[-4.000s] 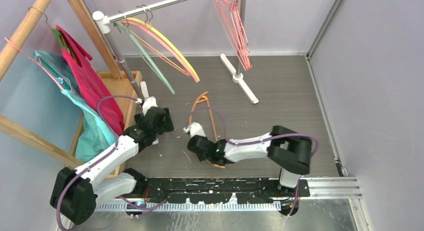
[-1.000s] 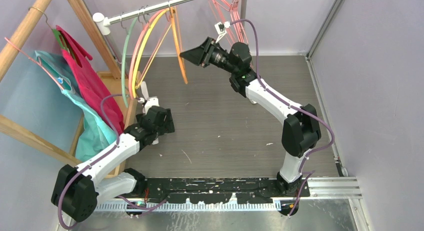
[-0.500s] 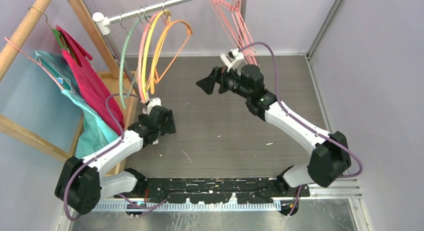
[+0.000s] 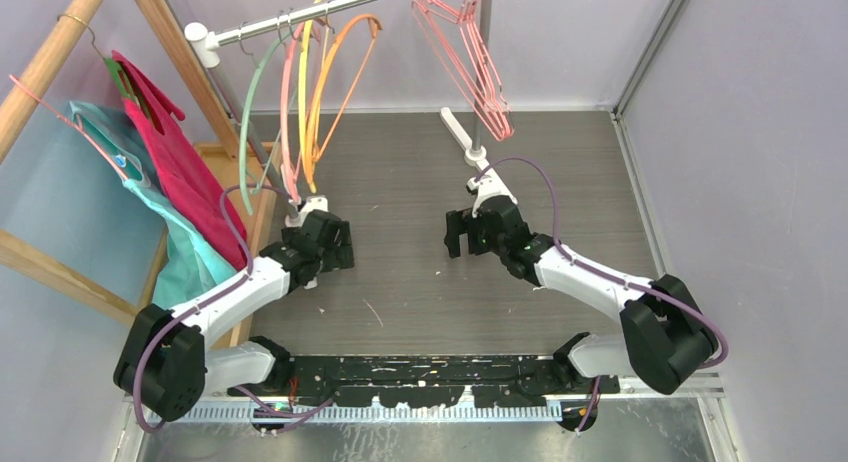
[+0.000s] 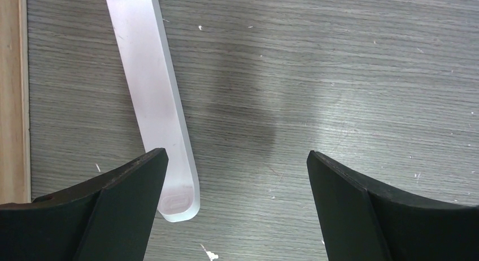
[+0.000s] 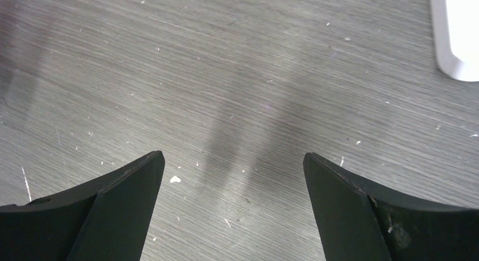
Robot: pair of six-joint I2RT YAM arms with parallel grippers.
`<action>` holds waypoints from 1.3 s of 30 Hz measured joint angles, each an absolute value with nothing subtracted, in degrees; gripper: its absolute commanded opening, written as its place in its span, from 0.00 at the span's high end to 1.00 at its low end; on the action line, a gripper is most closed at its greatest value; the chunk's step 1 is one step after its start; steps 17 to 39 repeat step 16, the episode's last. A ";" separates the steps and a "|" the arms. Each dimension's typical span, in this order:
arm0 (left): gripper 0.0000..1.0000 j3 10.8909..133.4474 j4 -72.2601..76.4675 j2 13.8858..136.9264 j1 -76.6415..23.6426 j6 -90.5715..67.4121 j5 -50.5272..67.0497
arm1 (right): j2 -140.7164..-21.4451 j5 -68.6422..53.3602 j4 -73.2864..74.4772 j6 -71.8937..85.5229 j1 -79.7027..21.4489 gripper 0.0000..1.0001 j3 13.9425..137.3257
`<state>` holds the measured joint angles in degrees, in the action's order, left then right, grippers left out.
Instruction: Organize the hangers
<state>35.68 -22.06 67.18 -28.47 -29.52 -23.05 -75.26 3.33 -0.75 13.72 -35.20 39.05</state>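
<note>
- Left gripper (image 4: 322, 246): low over the grey table (image 4: 420, 172), jaws spread wide with nothing between them. Your left wrist view (image 5: 237, 159) shows bare wood grain and the white foot (image 5: 152, 91) of the rack. The foot's rounded end lies just beside the left finger, and its far end is cut off at the top edge.
- Right gripper (image 4: 467, 232): near the table's middle, jaws released and empty. The right wrist view (image 6: 234, 159) shows only scuffed table and a corner of a white foot (image 6: 458, 40) at the right edge.
- Curved hangers (image 4: 301, 112): green, pink, yellow and orange, hung close together on the left part of the metal rail (image 4: 260, 24). Their hooks are too small to make out. Their lower tips overlap the left gripper from above, so you cannot tell whether they touch it.
- Pink wire hangers (image 4: 480, 82): bunched further right on the rail. Their tops are cut off by the frame and the wires overlap, so no count is possible.
- Far left: magenta cloth (image 4: 175, 152) and teal cloth (image 4: 170, 242) hang on a wooden frame (image 4: 45, 67), part of it out of view.
</note>
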 measured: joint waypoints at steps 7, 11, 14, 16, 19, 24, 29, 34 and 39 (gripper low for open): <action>0.02 35.68 -21.47 67.05 -28.49 -28.75 -21.82 | -72.99 8.27 -2.68 13.41 -35.20 0.00 38.57; 0.02 35.68 -21.19 66.61 -28.49 -28.49 -21.69 | -72.88 11.03 -3.16 13.39 -35.20 0.00 38.11; 0.02 35.68 -21.12 66.48 -28.49 -28.21 -21.67 | -72.73 12.56 -3.16 13.39 -35.20 0.00 37.85; 0.02 35.68 -21.02 66.48 -28.49 -27.97 -21.65 | -72.75 13.30 -3.16 13.41 -35.20 0.00 37.85; 0.02 35.68 -21.02 66.48 -28.49 -27.97 -21.65 | -72.75 13.30 -3.16 13.41 -35.20 0.00 37.85; 0.02 35.68 -21.02 66.48 -28.49 -27.97 -21.65 | -72.75 13.30 -3.16 13.41 -35.20 0.00 37.85; 0.02 35.68 -21.02 66.48 -28.49 -27.97 -21.65 | -72.75 13.30 -3.16 13.41 -35.20 0.00 37.85; 0.02 35.68 -21.02 66.48 -28.49 -27.97 -21.65 | -72.75 13.30 -3.16 13.41 -35.20 0.00 37.85; 0.02 35.68 -21.02 66.48 -28.49 -27.97 -21.65 | -72.75 13.30 -3.16 13.41 -35.20 0.00 37.85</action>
